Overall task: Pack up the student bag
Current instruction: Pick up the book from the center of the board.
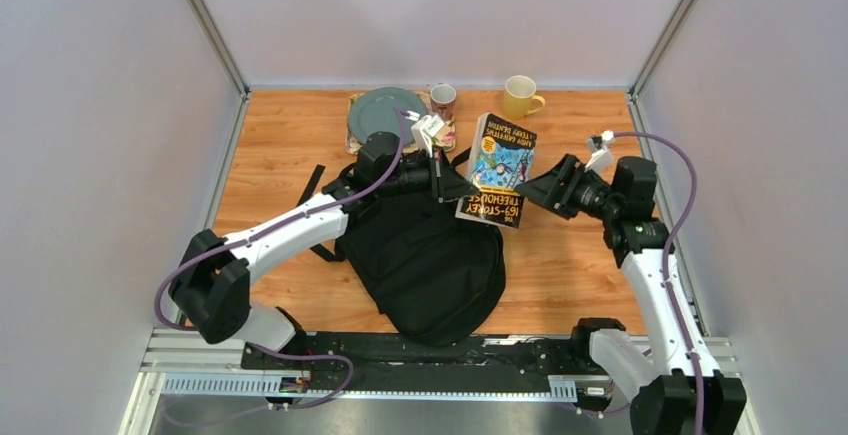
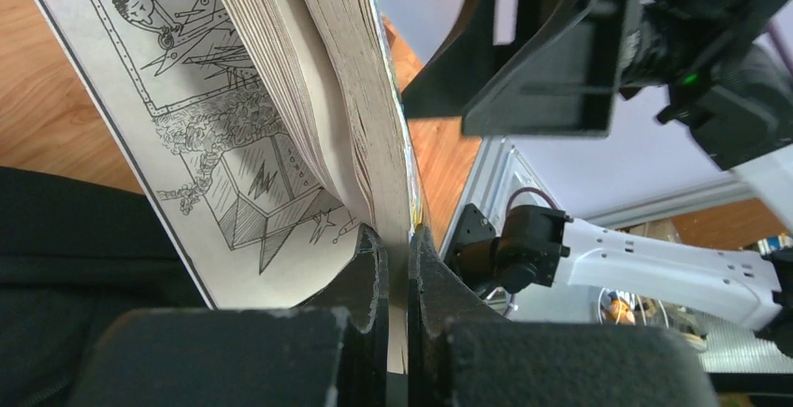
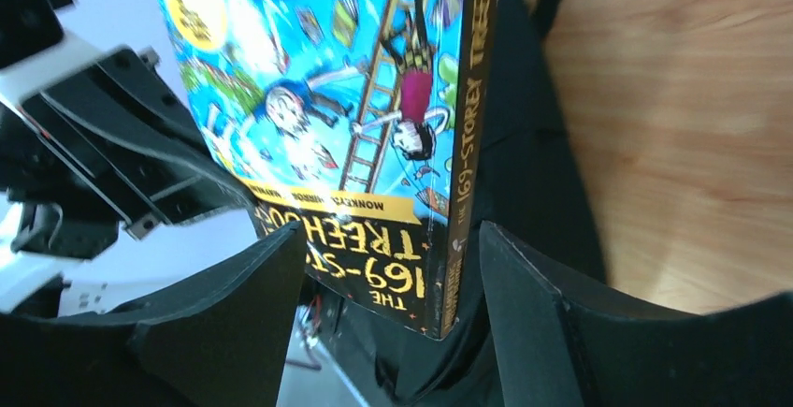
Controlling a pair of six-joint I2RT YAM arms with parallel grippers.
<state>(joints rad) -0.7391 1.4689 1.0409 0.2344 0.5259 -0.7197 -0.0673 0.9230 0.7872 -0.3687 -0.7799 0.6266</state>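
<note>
Nearest my bases lies the student bag (image 1: 425, 265), one large black soft backpack with a rounded outline. It lies flat on the wooden tabletop (image 1: 570, 265) between my two arms, its long black straps (image 1: 314, 185) trailing off to the left. My left arm reaches forward and to the right across the bag's far half, and my left end effector (image 1: 445, 183) is clenched on the one paperback book (image 1: 497, 168). In the left wrist view its fingers (image 2: 369, 281) pinch the cover and a thin sheaf of pages, while the other pages fan away and show a black-and-white drawing. The book hangs tilted over the bag's far right corner, its bright cover facing up. My right arm rises from its base with the elbow bent, the forearm pointing left at the book. My right end effector (image 1: 535, 190) is released: in the right wrist view its fingers (image 3: 234, 304) stand spread on either side of the book's spine corner, with a gap on each side. Along the far edge of the tabletop I count one grey-green plate (image 1: 385, 112) on a placemat (image 1: 353, 140) and two mugs, a patterned mug (image 1: 442, 101) and a yellow mug (image 1: 520, 96).
</note>
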